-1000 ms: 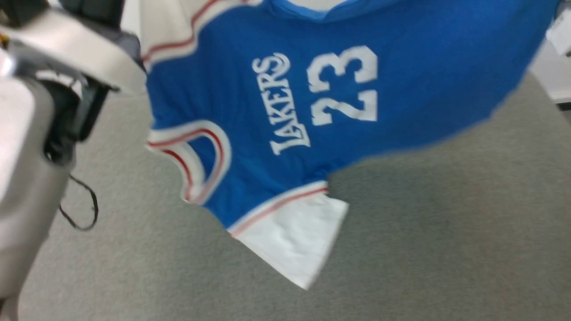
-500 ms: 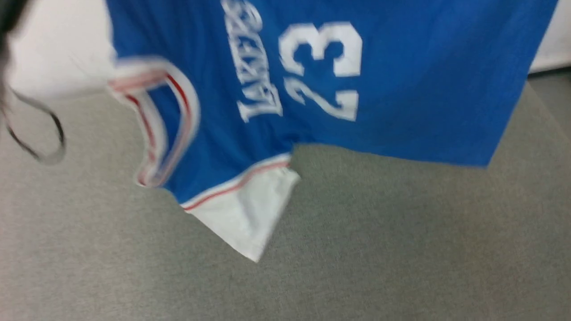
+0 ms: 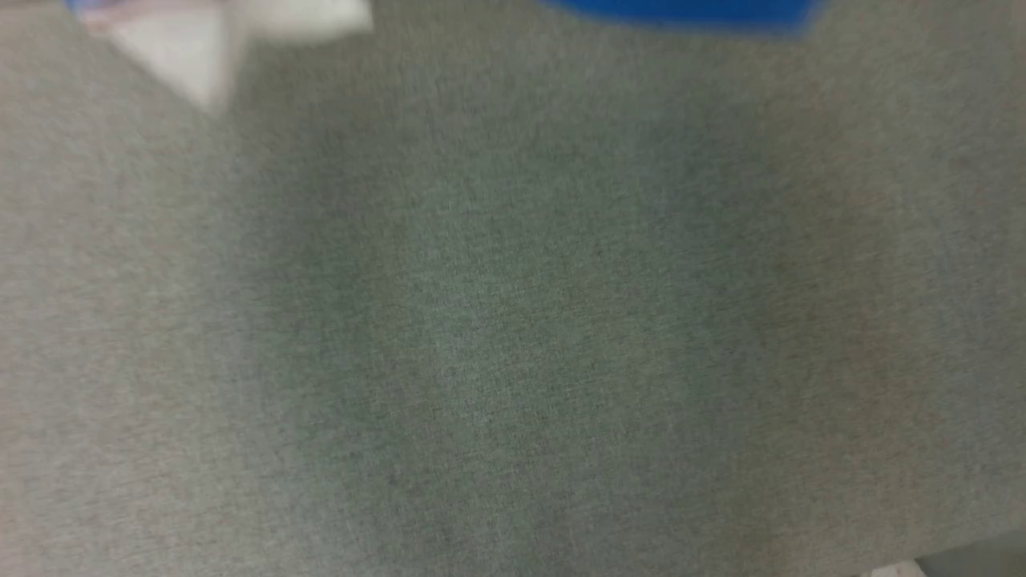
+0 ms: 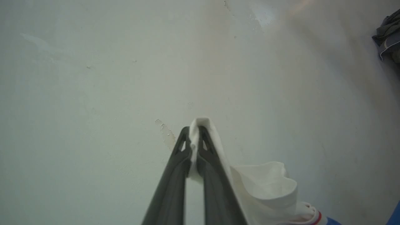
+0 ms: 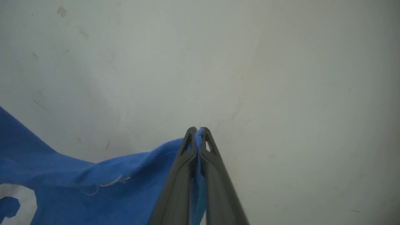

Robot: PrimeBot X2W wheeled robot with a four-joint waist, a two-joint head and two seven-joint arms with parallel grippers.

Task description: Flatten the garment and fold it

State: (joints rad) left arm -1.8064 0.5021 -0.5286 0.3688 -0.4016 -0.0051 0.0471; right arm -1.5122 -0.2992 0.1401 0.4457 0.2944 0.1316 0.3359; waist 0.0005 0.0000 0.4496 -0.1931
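Grey cloth surface [image 3: 513,320] lies under the head view, with the garment [image 3: 681,10] blurred along the top edge. The left gripper [image 4: 194,132] is pinched on its white sleeve [image 4: 265,184]. The right gripper [image 5: 197,132] is clamped on its blue body, against a pale wall [image 5: 281,62].

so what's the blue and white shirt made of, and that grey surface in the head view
Blue and white soft T-shirt: likely matte knit cotton or blend; it drapes in soft folds, with a loose thread. Grey flat surface: looks like matte woven cloth or felt, by its fine heathered grain.
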